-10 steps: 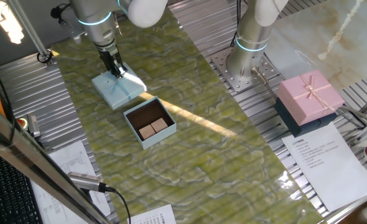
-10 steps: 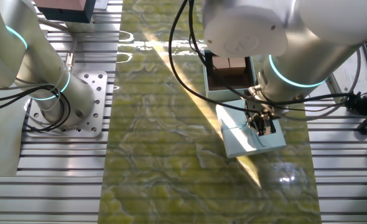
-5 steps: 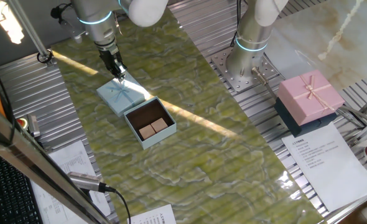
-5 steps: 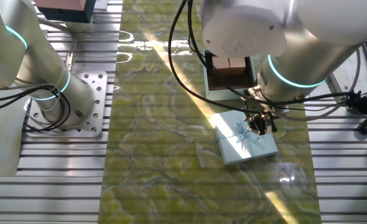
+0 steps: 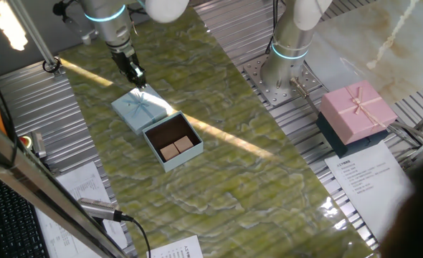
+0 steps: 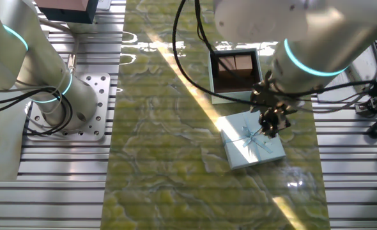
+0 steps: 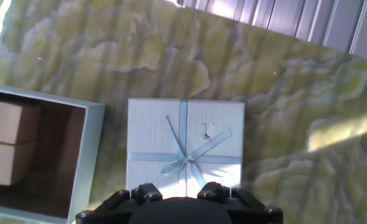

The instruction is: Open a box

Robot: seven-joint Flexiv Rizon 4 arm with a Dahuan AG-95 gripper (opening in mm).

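Beside the open box [image 5: 172, 142] we see its lid [image 5: 140, 110] flat, under our empty, parted end effector [image 5: 136, 77].

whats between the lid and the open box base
Nothing: in the hand view only a narrow strip of bare mat separates the lid from the open box base.

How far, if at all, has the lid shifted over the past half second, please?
No. The lid lies in the same spot beside the open box; only the gripper has risen off it.
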